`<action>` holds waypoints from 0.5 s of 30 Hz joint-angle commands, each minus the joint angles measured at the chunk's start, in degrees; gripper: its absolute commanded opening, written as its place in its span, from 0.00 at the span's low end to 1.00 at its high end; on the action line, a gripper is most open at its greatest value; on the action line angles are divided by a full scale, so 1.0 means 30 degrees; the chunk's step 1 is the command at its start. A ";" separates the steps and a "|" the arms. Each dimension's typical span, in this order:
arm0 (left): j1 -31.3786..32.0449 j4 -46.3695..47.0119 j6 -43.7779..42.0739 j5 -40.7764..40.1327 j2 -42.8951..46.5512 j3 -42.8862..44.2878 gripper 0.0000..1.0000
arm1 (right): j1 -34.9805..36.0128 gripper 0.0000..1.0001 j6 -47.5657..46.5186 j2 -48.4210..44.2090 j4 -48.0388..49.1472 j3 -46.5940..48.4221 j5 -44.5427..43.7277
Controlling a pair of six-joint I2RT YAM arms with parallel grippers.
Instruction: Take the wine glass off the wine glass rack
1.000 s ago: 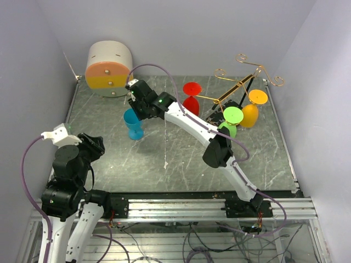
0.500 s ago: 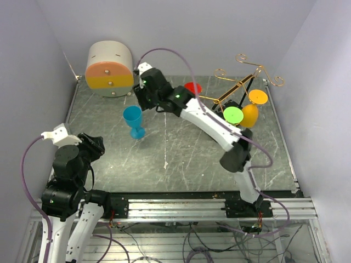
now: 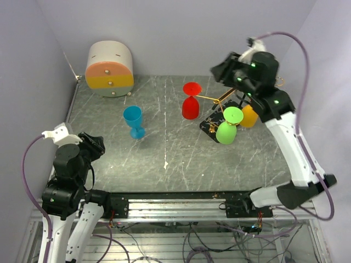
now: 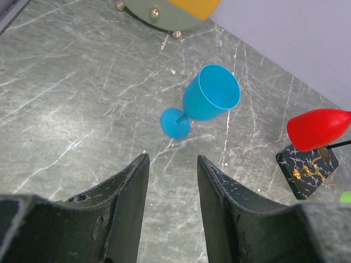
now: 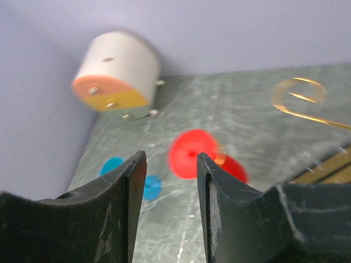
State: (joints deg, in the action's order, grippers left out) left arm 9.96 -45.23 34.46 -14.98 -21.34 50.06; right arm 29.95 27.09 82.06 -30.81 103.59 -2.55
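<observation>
**Blue glass standing off the rack; three glasses hung; both grippers empty**

The wine glass rack [image 3: 210, 125] stands on its black square base at the right of the marble-pattern table [image 3: 164, 159]. Its gold wire arms reach out from the post.

The blue wine glass [image 3: 133, 121] is not on the rack. It stands upright on its foot on the table, well to the left of the rack, with nothing touching it.

Three glasses hang foot-up from the rack arms:
- The red glass [image 3: 191, 108] hangs on the arm pointing left.
- The green glass [image 3: 226, 132] hangs just over the base on the near side.
- The orange glass [image 3: 249, 115] hangs on the right side and is partly hidden by the right arm.

The right gripper [image 3: 219, 70] is raised above the far side of the rack and touches neither the rack nor any glass. Its own blurred view shows the jaws apart with nothing between them.

The left gripper [image 4: 171, 161] is far to the left of the rack, on the near side of the blue glass and apart from it. Its jaws are parted and empty.

A round white cabinet with an orange and yellow front [image 3: 109, 68] sits at the far left corner, well away from the rack.
</observation>
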 commanded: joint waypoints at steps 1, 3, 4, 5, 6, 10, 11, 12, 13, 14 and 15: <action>-0.0096 0.0710 -0.0229 0.0068 -0.0204 -0.0054 0.51 | -0.3333 0.42 0.3064 -0.3426 -0.0365 -0.2680 -0.0109; -0.0099 0.0722 -0.0236 0.0082 -0.0251 -0.0059 0.51 | -0.4565 0.44 0.3621 -0.5010 -0.0808 -0.3630 -0.1034; -0.0082 0.0722 -0.0250 0.0117 -0.0274 -0.0096 0.50 | -0.4950 0.45 0.3838 -0.5492 -0.1135 -0.3964 -0.1697; -0.0080 0.0737 -0.0263 0.0148 -0.0291 -0.0079 0.50 | -0.5393 0.46 0.3956 -0.5882 -0.1462 -0.4232 -0.2231; -0.0068 0.0750 -0.0265 0.0177 -0.0337 -0.0073 0.51 | -0.5848 0.47 0.3961 -0.6147 -0.1854 -0.4409 -0.2583; -0.0067 0.0751 -0.0294 0.0220 -0.0424 -0.0097 0.50 | -0.8241 0.47 0.3680 -0.6624 -0.2733 -0.5116 -0.1688; -0.0081 0.0773 -0.0309 0.0226 -0.0442 -0.0079 0.50 | -0.9035 0.47 0.3592 -0.6701 -0.2720 -0.5446 -0.1120; -0.0043 0.0780 -0.0319 0.0245 -0.0444 -0.0084 0.50 | -0.9921 0.47 0.3453 -0.6821 -0.2703 -0.5871 -0.0573; -0.0038 0.0781 -0.0323 0.0270 -0.0470 -0.0088 0.50 | -1.0757 0.47 0.3351 -0.6949 -0.2694 -0.6240 0.0060; -0.0037 0.0777 -0.0324 0.0269 -0.0458 -0.0082 0.50 | -1.1682 0.47 0.3302 -0.7090 -0.2488 -0.6466 0.0849; -0.0037 0.0788 -0.0324 0.0273 -0.0473 -0.0114 0.50 | -1.2797 0.47 0.3256 -0.7181 -0.2337 -0.6933 0.1658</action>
State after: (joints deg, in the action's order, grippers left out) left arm 9.96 -45.21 34.44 -14.76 -22.35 50.02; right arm -0.19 37.17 60.20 -36.23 86.83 -4.91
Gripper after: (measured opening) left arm 0.504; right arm 0.469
